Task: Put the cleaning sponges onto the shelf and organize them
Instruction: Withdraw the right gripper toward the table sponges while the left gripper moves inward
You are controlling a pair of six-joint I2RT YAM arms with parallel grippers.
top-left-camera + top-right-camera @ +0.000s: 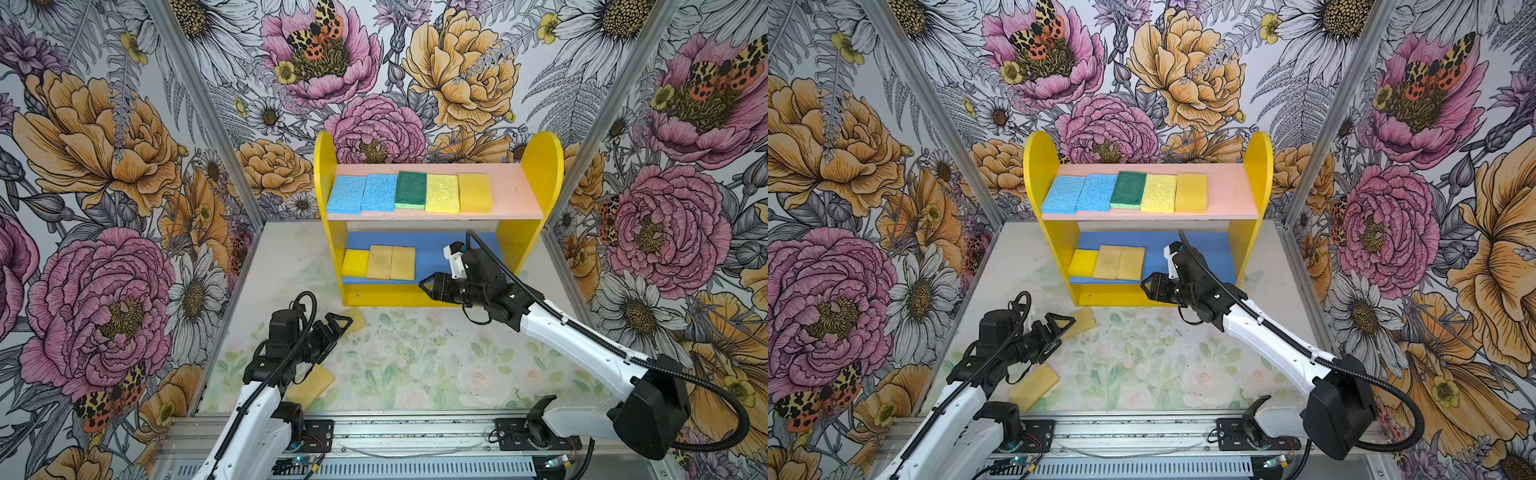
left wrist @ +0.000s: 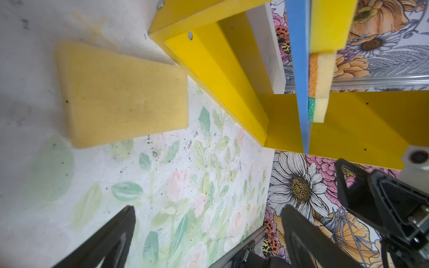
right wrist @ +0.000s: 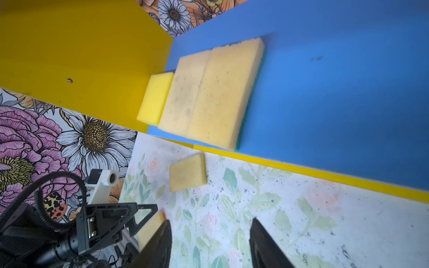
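The shelf [image 1: 326, 166] stands at the back. Its pink upper board carries two light blue sponges [image 1: 347, 194], a dark green one [image 1: 410, 189], a pale yellow one [image 1: 442, 193] and a tan-yellow one [image 1: 475, 192]. On the blue lower board lie a small bright yellow sponge [image 3: 155, 99] and two tan ones [image 3: 222, 92]. Two tan sponges rest on the table: one [image 2: 123, 95] just ahead of my open left gripper [image 1: 336, 328], the other [image 1: 311, 384] partly under the left arm. My right gripper [image 1: 430, 286] hovers open and empty before the lower board.
Floral walls close in the left, right and back. A metal rail [image 1: 415, 432] with the arm bases runs along the table's front edge. The right half of the blue lower board [image 3: 336, 92] is bare.
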